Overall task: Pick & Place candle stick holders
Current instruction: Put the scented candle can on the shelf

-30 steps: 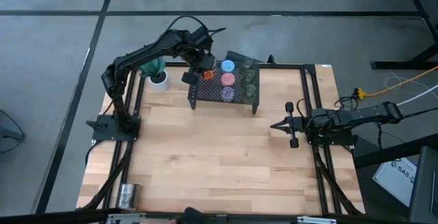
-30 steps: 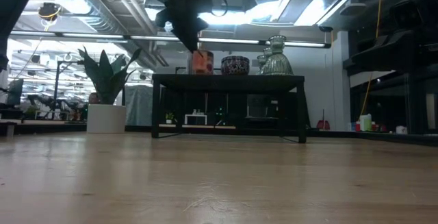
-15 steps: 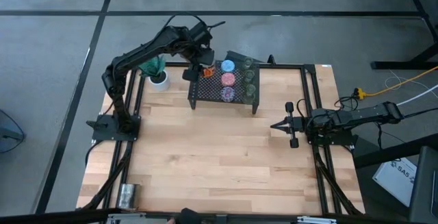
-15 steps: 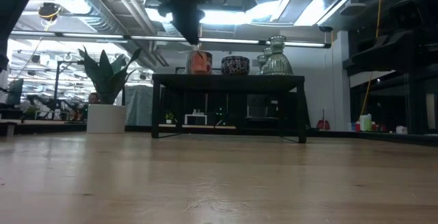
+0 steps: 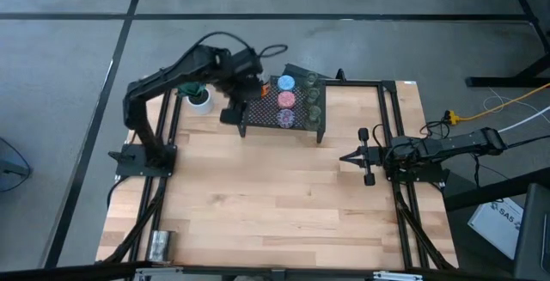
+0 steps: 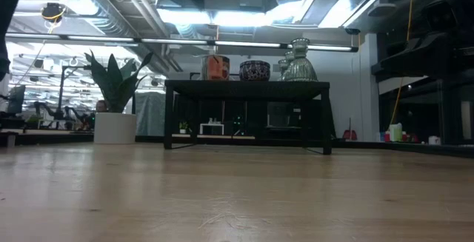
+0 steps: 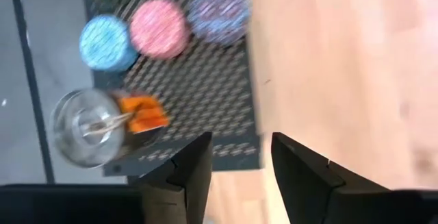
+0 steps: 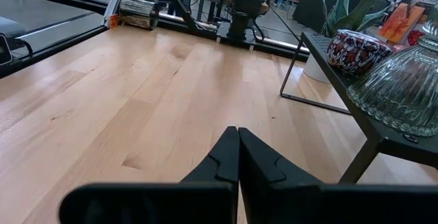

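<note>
On the black mesh rack [image 5: 282,109] at the far edge of the pale wooden counter [image 5: 275,204], the candle stick holders [image 5: 286,99] stand together: blue, pink and purple in a row, a silvery orange-marked one [image 7: 102,121] at the left end, green glass ones on the right. The left gripper [image 5: 232,113] hangs just off the rack's left end, fingers spread and empty. The right gripper [image 5: 354,155] rests closed, well apart at the counter's right side; a white pot with a plant [image 5: 199,99] stands left of the rack, and grey floor surrounds the frame.

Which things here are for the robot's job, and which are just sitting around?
For the job:
blue holder
pink holder
purple holder
silvery holder
green holders
left end effector, open above the rack's edge

Just there:
rack
plant pot
right end effector, shut, waiting
</note>
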Robot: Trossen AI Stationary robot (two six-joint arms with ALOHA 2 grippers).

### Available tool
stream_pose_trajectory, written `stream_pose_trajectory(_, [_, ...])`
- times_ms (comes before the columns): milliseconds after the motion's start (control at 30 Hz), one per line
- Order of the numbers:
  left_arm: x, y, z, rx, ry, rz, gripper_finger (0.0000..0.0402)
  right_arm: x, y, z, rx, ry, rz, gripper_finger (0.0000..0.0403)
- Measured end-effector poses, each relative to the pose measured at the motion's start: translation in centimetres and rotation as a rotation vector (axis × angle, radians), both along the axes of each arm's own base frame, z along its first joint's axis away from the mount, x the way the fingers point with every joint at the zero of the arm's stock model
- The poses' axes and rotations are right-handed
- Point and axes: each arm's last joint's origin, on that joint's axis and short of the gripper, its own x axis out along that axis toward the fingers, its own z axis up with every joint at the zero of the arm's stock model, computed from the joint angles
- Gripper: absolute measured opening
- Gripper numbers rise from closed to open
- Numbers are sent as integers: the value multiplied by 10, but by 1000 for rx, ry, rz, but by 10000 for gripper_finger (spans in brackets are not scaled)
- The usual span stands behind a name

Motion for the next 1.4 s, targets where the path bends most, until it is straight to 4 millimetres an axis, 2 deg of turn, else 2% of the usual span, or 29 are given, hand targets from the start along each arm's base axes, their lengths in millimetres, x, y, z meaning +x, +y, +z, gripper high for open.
stream_pose_trajectory(233, [-10,-67,20,-39,-95,4,119,0,0,0,0,0,0,3])
stream_pose_trajectory(500, [-18,-156,21,-61,-134,-20,92,0,0,0,0,0,0,3])
stream_pose_trajectory(767, [-48,-240,18,-208,-179,118,72,0,0,0,0,0,0,3])
stream_pose_trajectory(1100, [-79,-342,-21,-325,-69,233,54,0,0,0,0,0,0,3])
stream_pose_trajectory(1267, [-94,-385,-49,-334,30,273,51,0,0,0,0,0,0,3])
stream_pose_trajectory(1400, [-105,-411,-74,-289,127,299,56,0,0,0,0,0,0,3])
